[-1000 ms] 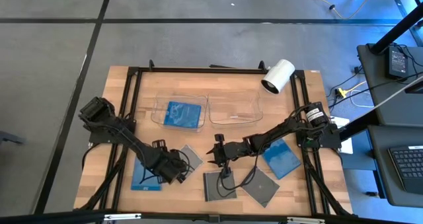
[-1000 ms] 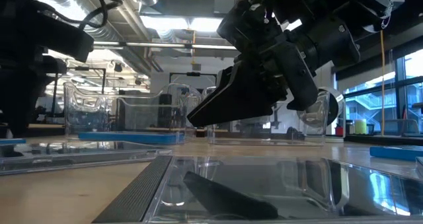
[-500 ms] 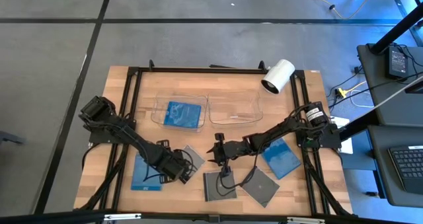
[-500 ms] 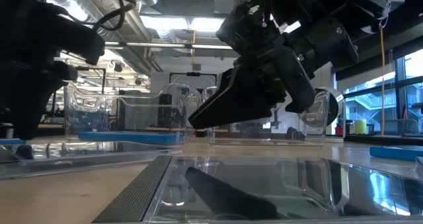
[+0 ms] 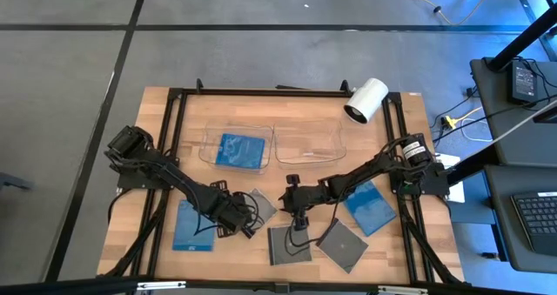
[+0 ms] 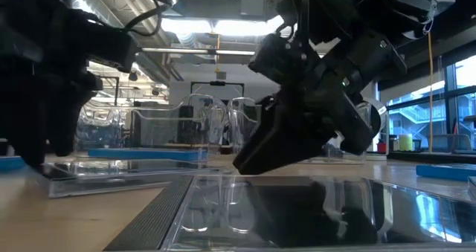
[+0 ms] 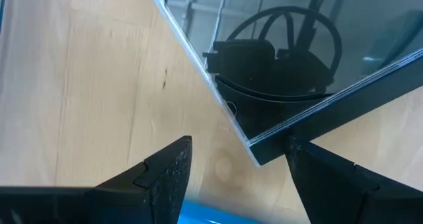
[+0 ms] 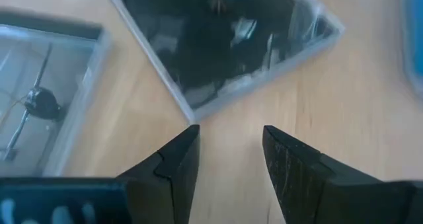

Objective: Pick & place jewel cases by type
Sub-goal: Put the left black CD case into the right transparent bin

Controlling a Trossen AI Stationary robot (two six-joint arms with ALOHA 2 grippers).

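Six jewel cases are in view, three dark grey and three bright blue; each is a thin, flat, square plastic case lying face up. Nearest the front edge of the wooden table (image 5: 157, 112), a dark case (image 5: 288, 244) lies flat with a second dark case (image 5: 341, 244) just beside it on the right, turned at an angle. A blue case (image 5: 191, 226) lies at the front left, partly covered by the left arm. The third dark case (image 5: 258, 204), also rotated, lies at mid-table between the two grippers. The left gripper (image 5: 250, 228) is low over the table at this case's left side; in the left wrist view its fingers (image 7: 165, 174) stand spread, with one corner of the glossy case (image 7: 310, 65) pointing into the gap between them, not gripped. The right gripper (image 5: 298, 224) hangs over bare table beyond the far edge of the front dark case, fingers part-way open on nothing; in the right wrist view a dark case corner (image 8: 218, 45) lies just ahead of the fingertips (image 8: 182, 151). A second blue case (image 5: 370, 207) lies to the right under the right arm. Farthest back, two clear trays stand side by side: the left tray (image 5: 209, 143) contains the third blue case (image 5: 240, 150), and the right tray (image 5: 306, 145) holds no case.
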